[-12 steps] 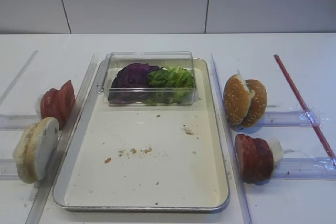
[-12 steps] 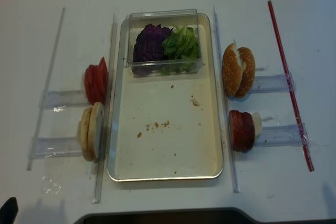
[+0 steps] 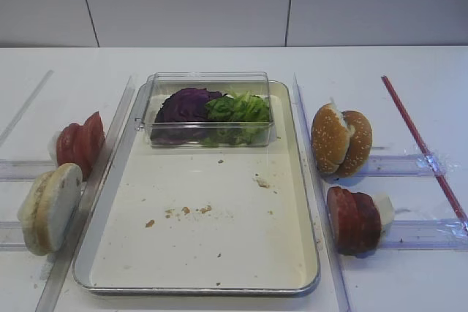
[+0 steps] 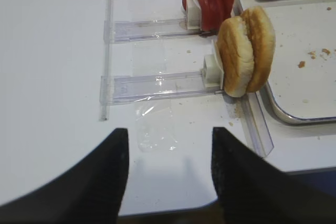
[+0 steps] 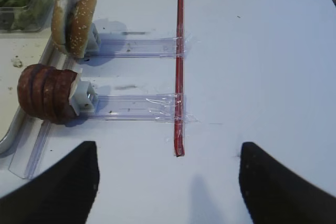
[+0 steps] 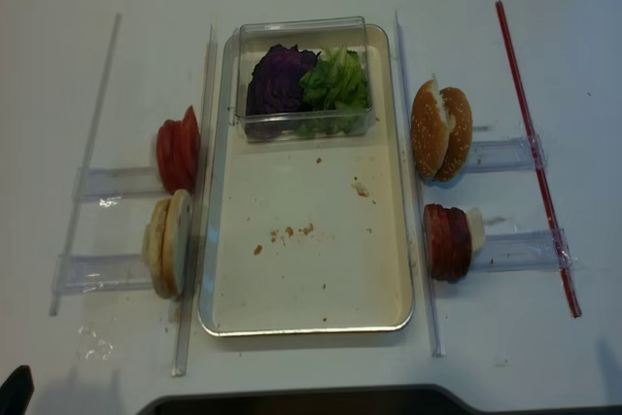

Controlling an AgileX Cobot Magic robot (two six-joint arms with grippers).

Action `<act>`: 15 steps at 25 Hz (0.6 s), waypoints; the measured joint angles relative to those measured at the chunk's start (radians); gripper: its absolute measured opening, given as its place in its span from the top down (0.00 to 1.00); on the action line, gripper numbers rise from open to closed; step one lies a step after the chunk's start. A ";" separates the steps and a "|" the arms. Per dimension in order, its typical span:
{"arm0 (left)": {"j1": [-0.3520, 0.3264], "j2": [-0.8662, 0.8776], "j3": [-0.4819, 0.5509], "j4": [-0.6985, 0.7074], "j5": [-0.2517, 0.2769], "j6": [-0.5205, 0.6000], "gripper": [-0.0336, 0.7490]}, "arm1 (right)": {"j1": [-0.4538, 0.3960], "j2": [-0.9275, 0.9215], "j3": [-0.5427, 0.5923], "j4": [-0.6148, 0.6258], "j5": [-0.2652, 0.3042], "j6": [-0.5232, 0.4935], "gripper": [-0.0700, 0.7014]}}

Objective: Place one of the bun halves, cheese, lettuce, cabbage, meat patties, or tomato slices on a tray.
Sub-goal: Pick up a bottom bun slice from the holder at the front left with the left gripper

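The cream tray (image 3: pixel 205 246) lies in the middle, bare but for crumbs and a clear box (image 3: pixel 208 82) at its far end. That box holds purple cabbage (image 3: pixel 186 104) and green lettuce (image 3: pixel 238 107). Left of the tray stand pale bun halves (image 3: pixel 51 206) and tomato slices (image 3: pixel 80 144). Meat patties (image 3: pixel 352 218) stand on the right. No cheese shows. My left gripper (image 4: pixel 169 132) hovers open over bare table, short of the bun halves (image 4: pixel 244 51). My right gripper (image 5: pixel 168 148) is open too, near the table's front, right of the patties (image 5: pixel 46 92).
Sesame-seeded bun halves (image 3: pixel 340 140) stand right of the tray, behind the patties. Clear plastic rails (image 3: pixel 409 164) hold the food upright, and long clear strips (image 3: pixel 311 180) flank the tray. A red strip (image 3: pixel 420 140) runs along the far right.
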 joint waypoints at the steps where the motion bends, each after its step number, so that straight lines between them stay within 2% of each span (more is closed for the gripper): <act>1: 0.000 0.000 0.000 0.000 0.000 0.000 0.52 | 0.000 0.000 0.000 0.000 0.000 0.000 0.19; 11: 0.000 0.000 0.000 -0.004 0.002 0.000 0.52 | 0.000 0.000 0.000 0.000 0.000 0.000 0.19; 15: 0.000 0.047 -0.029 -0.010 0.041 0.000 0.52 | 0.000 0.000 0.000 0.000 0.000 0.000 0.19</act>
